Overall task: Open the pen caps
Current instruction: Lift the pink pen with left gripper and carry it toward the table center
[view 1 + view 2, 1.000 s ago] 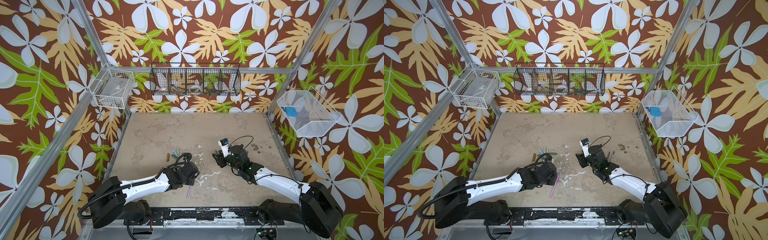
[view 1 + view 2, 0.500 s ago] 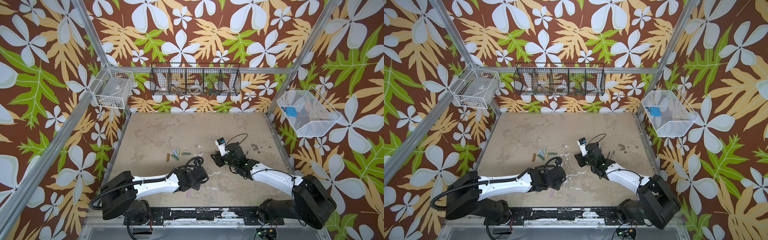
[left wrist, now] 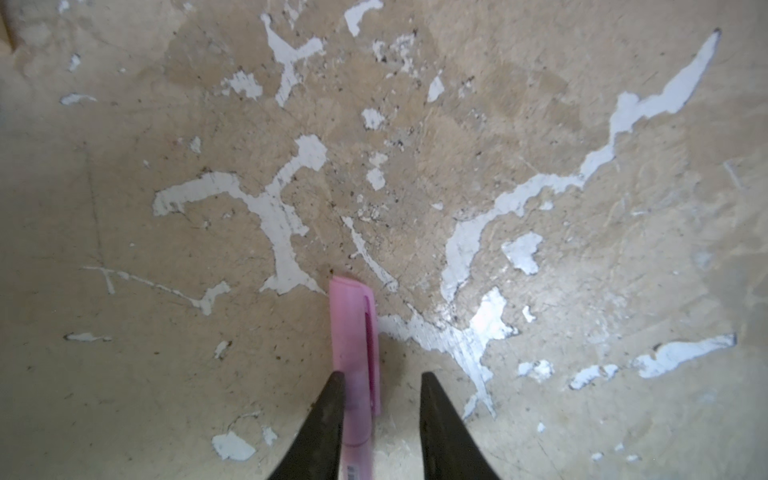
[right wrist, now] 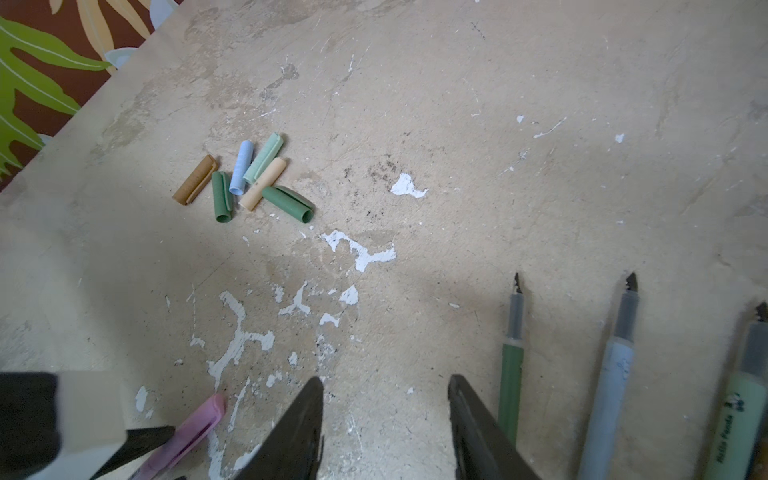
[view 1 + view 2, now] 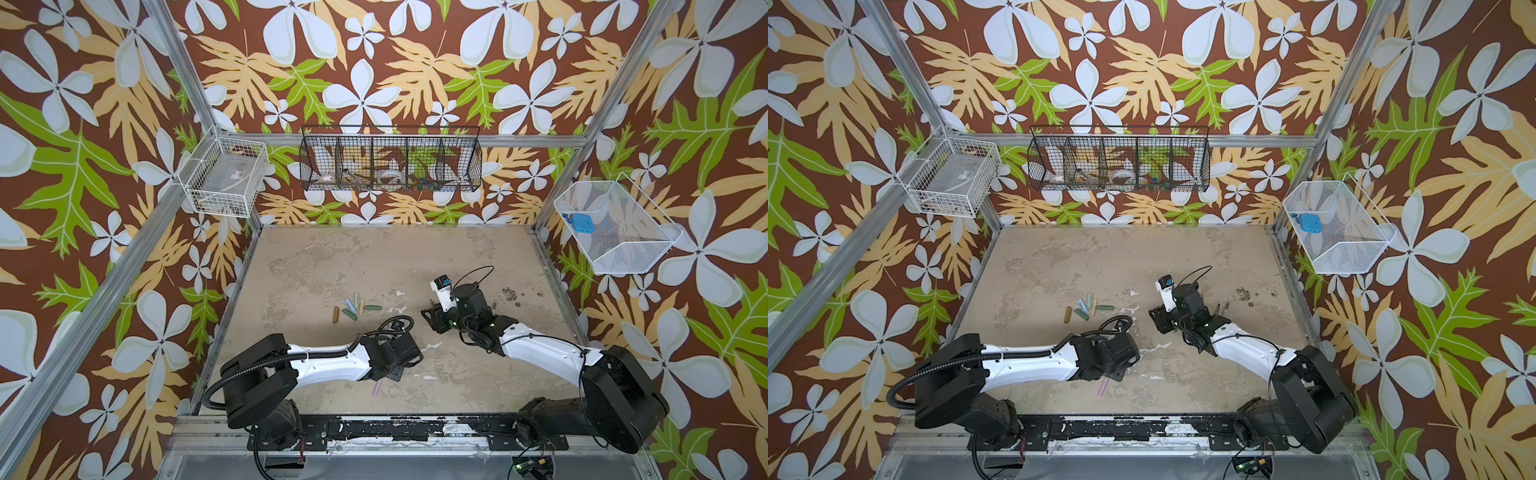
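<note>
One pink pen [image 3: 355, 374] lies on the surface [image 3: 540, 124] between the parted fingers [image 3: 440, 415] of the left gripper [image 3: 382, 376]; light, stiff, probably slippery, best held at the barrel while the right gripper [image 4: 384, 380], spread and empty, pulls its cap [image 3: 351, 324].

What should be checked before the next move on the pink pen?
1. The pink pen lies between the jaws of the left end effector: ok.
2. Left grip closed on the pen: not ok; a gap shows beside one finger.
3. Cap on the pen and sticking out beyond the fingertips: ok.
4. The right end effector is open and empty, ready for the cap: ok.
5. The loose caps and uncapped pens lie apart from the pink pen: ok.
6. Pen lifted off the table: not yet.
</note>
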### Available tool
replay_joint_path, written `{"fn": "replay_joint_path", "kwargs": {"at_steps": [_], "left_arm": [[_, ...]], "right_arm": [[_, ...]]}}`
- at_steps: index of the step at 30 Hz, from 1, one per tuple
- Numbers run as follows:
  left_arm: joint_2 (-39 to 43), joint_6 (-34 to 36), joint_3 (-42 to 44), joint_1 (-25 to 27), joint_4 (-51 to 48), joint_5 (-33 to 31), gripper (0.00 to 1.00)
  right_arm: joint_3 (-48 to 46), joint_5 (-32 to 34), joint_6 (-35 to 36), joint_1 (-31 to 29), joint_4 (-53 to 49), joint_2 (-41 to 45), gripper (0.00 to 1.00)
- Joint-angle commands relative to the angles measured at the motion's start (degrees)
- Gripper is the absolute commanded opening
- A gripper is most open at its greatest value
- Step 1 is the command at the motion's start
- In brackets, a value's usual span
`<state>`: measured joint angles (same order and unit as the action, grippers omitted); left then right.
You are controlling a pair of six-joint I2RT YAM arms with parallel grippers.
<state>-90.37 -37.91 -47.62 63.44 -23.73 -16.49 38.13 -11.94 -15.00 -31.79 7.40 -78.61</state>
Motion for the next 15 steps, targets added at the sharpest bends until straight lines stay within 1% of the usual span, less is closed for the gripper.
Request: {"fn": "replay_joint_path", "kwargs": {"at_steps": [1,3,7,10,15], "left_arm": [[-0.99,-0.74,-0.46,0.02,-1.24,-0.32,0.32],[-1.47,-0.72,-0.55,0.04,-1.23,-0.3,0.31],[-2.09,-0.85,-0.55,-0.06,-1.42,0.07,0.23],[-2.38,-0.76,-0.72,-0.06,-2.01,0.22,0.22],[-2.31,-0.71,-0.38,-0.7,-2.9,0.13,0.22]], "right_arm": [[-0.9,-6.13,-1.57,1.72,1.83,0.14,0.49],[-1.71,-8.68,-2.68,3.23,3.15,0.42,0.49],[-2.38,-8.97,-3.21,4.52,3.41,0.95,0.49],[-2.48,-9.57,-3.28,4.98,3.41,0.9,0.49],[-2.89,-13.3,-4.85,6.65,4.19,-0.09,0.49]]}}
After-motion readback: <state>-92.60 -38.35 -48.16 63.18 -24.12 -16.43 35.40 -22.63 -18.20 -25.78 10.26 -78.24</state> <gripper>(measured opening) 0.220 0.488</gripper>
